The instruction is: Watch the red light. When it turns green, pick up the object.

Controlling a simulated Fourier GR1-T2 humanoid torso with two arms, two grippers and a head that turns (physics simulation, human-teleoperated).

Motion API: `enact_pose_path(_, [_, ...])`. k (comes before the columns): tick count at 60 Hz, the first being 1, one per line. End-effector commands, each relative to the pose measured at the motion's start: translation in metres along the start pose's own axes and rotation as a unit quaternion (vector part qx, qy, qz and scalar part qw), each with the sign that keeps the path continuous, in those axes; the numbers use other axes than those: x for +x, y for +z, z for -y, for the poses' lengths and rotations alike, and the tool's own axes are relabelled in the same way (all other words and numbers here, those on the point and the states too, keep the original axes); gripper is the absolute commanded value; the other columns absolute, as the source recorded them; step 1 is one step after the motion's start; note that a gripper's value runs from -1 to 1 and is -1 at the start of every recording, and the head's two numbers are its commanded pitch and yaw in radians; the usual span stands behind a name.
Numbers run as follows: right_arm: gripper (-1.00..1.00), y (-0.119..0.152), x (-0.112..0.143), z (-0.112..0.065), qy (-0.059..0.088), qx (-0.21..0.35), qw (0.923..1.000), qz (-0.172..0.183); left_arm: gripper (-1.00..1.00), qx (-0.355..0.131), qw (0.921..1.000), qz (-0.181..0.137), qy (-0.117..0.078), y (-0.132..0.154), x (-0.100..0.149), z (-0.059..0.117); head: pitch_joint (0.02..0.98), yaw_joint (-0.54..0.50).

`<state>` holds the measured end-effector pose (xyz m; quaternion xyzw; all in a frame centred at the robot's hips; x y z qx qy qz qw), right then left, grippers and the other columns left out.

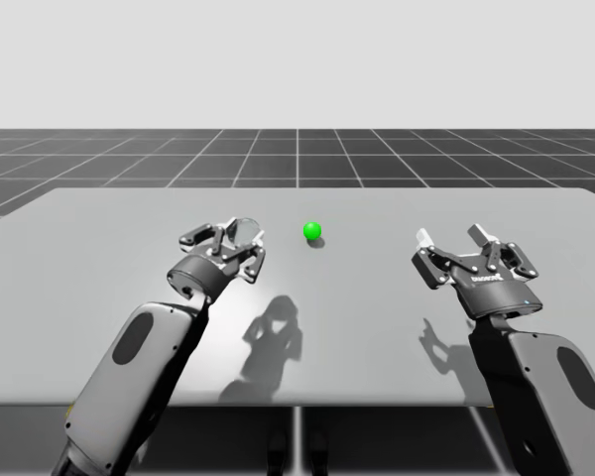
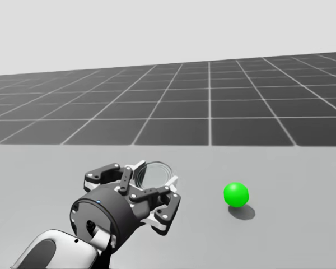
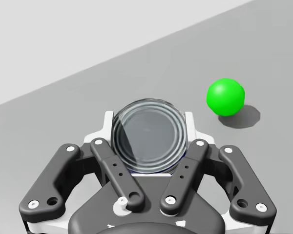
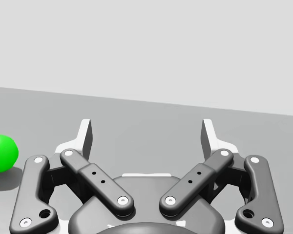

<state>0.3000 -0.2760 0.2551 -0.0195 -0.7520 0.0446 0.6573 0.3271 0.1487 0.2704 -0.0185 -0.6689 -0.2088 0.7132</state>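
Green, that small round light (image 1: 312, 231) on the grey worktop (image 1: 99, 297), so it's go! High view: my left gripper (image 1: 240, 238) is at the round metal can (image 1: 243, 227), near the light, while my right gripper (image 1: 458, 241) hovers well apart. Head view: same grasp. Left wrist view: white fingers (image 3: 108, 122) clamped on the can's wall from both sides. It looks slick, rigid and probably light, so a firm but gentle squeeze seems right. Right wrist view: fingers wide apart, nothing between.
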Motion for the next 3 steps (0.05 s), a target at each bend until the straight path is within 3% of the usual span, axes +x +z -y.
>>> enact_pose_path(1, [-1.00,0.0004,-0.0010,0.0008,-0.010,0.006,0.9999,-0.005,1.00,-0.010,0.9962,0.083,-0.025,0.0005,0.0603,-0.0079,0.407,0.16])
enact_pose_path(3, [-1.00,0.0006,-0.0012,0.0006,-0.010,0.008,0.9999,-0.006,1.00,-0.002,0.9950,0.096,-0.027,0.0020,0.0670,-0.0098,0.407,0.16])
